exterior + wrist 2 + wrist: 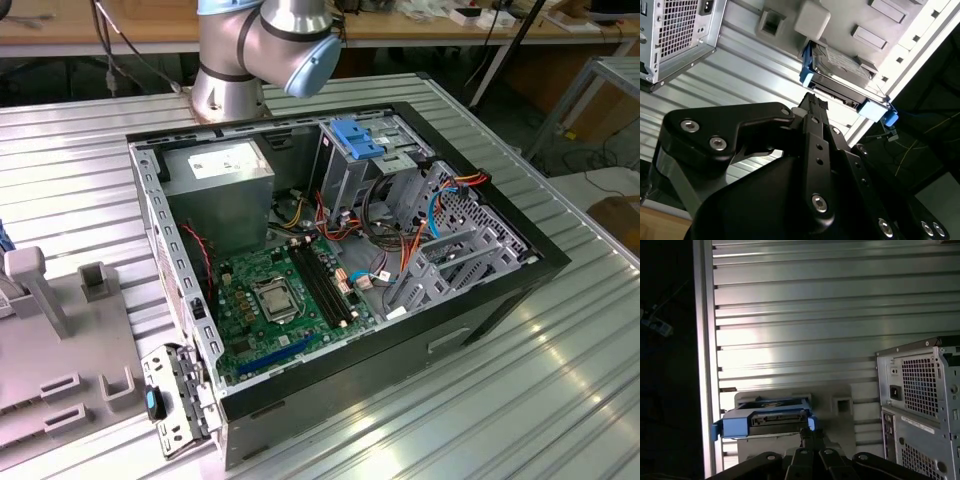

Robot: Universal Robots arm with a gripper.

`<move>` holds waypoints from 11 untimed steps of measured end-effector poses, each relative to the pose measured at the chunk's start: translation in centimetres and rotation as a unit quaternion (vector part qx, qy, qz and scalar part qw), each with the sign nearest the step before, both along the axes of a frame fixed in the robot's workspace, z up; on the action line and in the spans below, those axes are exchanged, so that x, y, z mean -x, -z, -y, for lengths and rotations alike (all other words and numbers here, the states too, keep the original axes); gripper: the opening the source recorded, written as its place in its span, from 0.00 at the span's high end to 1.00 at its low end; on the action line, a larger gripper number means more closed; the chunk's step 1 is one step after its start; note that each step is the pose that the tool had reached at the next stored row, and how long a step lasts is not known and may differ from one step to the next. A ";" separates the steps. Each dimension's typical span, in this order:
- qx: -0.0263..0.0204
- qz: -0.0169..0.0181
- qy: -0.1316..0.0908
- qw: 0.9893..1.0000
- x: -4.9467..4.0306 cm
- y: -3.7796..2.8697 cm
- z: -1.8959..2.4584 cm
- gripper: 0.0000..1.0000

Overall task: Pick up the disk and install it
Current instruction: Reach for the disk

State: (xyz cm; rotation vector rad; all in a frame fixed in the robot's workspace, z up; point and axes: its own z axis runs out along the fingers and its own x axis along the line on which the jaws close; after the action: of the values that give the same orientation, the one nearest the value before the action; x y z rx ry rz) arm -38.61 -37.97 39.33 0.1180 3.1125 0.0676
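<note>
My gripper (pixel 807 433) hovers pressed together, empty, near the disk (pixel 765 419) on the grey fixture (pixel 832 417). The disk is likely rigid, weighty and shock-sensitive, so I would grip its blue carrier rails.

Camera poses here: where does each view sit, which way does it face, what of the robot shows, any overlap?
Exterior view: off the arm, high, looking down into the open computer case; arm joints show behind it.
First wrist view: on the arm, looking past the gripper at the disk on a grey fixture.
Second wrist view: on the arm, past the gripper's body at that disk.
Shared: both wrist views show gripper, disk, case rear.
</note>
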 end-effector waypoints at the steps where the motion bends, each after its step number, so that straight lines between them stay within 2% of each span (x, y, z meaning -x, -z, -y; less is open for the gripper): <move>1: 0.000 0.000 0.000 1.000 0.28 0.00 0.00 0.89; 11: 0.000 0.000 0.000 1.000 3.08 0.00 -0.01 0.89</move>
State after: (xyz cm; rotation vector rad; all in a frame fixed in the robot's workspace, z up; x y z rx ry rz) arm -41.69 -37.96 39.33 0.1180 3.1125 0.0676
